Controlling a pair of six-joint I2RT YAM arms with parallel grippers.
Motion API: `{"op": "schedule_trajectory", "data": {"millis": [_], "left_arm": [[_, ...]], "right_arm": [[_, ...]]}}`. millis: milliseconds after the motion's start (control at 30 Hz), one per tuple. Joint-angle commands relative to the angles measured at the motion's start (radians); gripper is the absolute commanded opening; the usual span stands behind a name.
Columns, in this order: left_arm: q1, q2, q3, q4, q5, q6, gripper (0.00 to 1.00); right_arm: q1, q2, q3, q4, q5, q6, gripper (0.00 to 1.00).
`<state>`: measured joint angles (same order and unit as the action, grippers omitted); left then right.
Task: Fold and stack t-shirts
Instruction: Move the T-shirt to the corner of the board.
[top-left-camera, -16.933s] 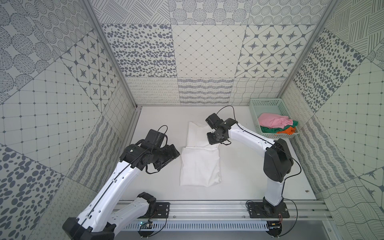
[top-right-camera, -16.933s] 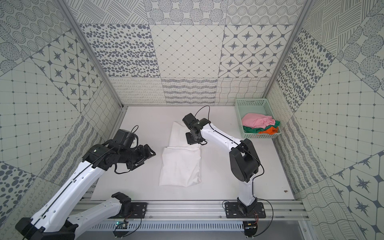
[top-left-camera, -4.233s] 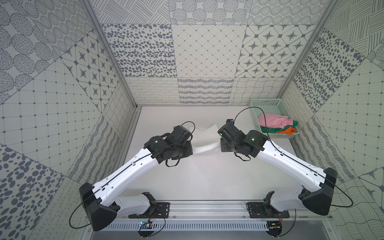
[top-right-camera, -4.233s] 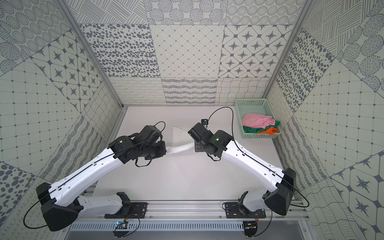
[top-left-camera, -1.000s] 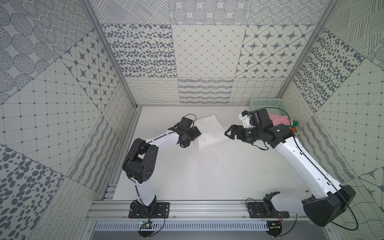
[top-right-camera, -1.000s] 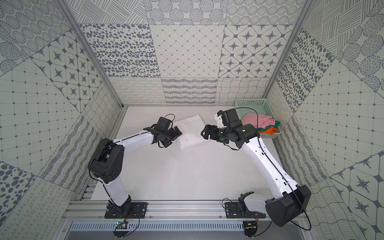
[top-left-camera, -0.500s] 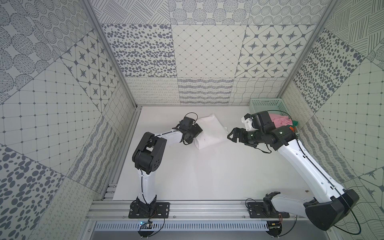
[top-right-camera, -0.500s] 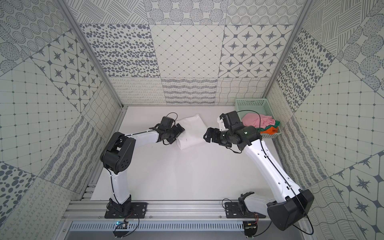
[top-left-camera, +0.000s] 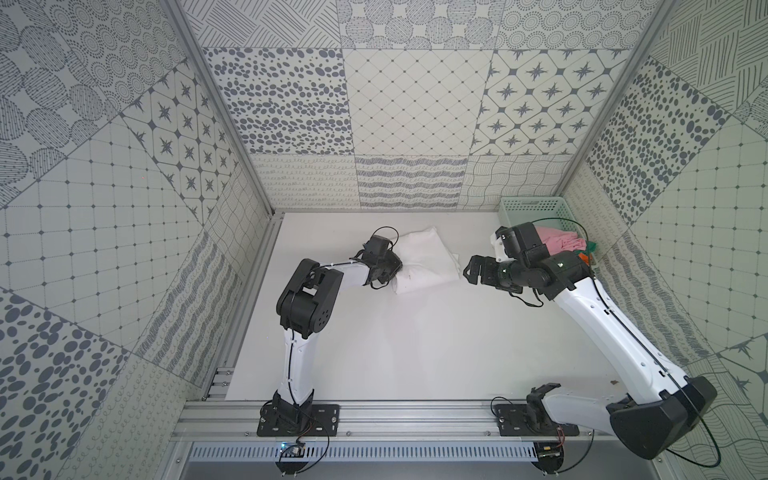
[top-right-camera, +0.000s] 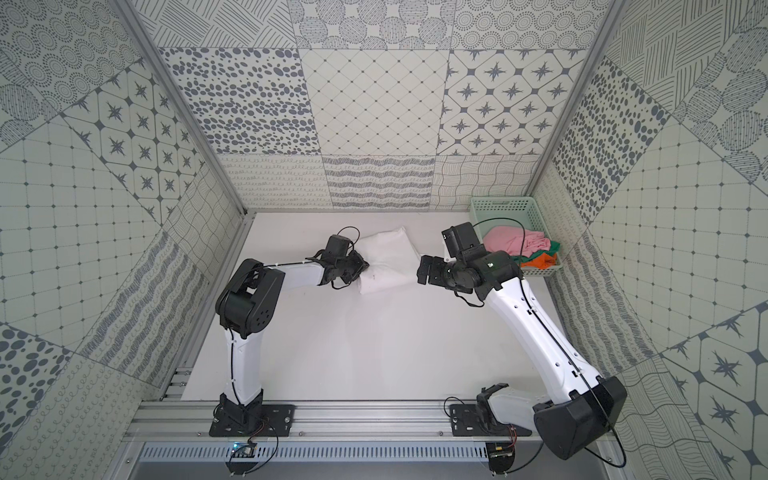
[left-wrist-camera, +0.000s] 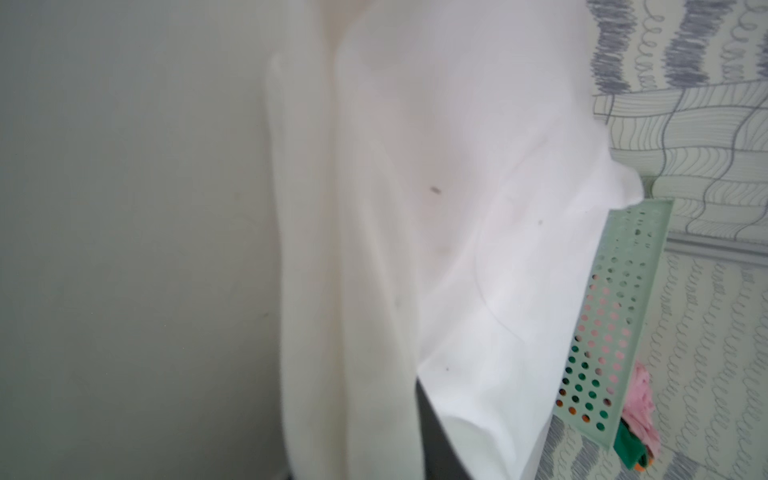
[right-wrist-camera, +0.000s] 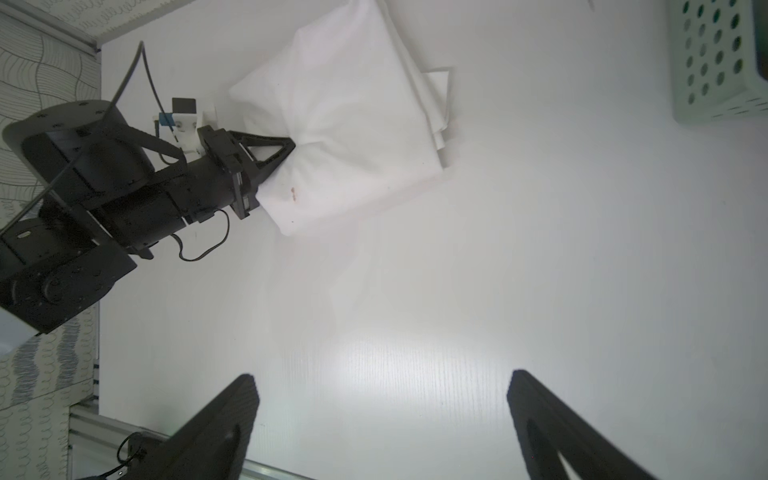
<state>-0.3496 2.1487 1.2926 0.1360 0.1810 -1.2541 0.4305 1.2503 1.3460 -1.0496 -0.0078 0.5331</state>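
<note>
1 folded white shirt (top-left-camera: 424, 262) lies at the back of the table (top-left-camera: 415, 340), its edge pinched tight by the left gripper (right-wrist-camera: 291, 146), which stood wide a second ago. the right gripper (top-left-camera: 469, 271) hangs wide and empty just beside it. 1 pink shirt (top-right-camera: 511, 241), 1 green shirt (top-right-camera: 519, 258) and 1 orange shirt (top-right-camera: 540, 261) lie in 1 basket (top-right-camera: 498, 201).

The left gripper (right-wrist-camera: 291, 146) is now pinching the edge of the white t-shirt (top-left-camera: 424, 259), with the cloth bunching around its closed jaws, where a second ago they were standing wide beside it. The left arm's elbow is folding in closer to the shirt. The right gripper (top-left-camera: 471, 270) is drawing back a little from the shirt's other side. The shirt, seconds ago hanging between both grippers, is now lying folded on the table (top-left-camera: 415, 353).
</note>
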Motion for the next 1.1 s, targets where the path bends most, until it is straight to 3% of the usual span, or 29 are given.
{"op": "schedule_trajectory", "data": {"millis": [0,433,767,1067], "left_arm": [[0.004,0.032,-0.004,-0.141,0.017,-0.014,0.0],[0.039,0.069,0.097,-0.13,0.007,-0.06,0.0],[0.206,-0.015,0.122,-0.343,-0.262,-0.088,0.0],[0.383,-0.233,-0.054,-0.569,-0.568,-0.331,0.0]], "right_arm": [[0.001,0.007,0.003,0.0,0.067,-0.042,0.98],[0.001,0.039,-0.001,-0.02,0.008,-0.062,0.98],[0.001,0.011,0.0,-0.065,-0.01,-0.066,0.98],[0.002,-0.011,-0.007,-0.118,-0.018,-0.079,0.98]]}}
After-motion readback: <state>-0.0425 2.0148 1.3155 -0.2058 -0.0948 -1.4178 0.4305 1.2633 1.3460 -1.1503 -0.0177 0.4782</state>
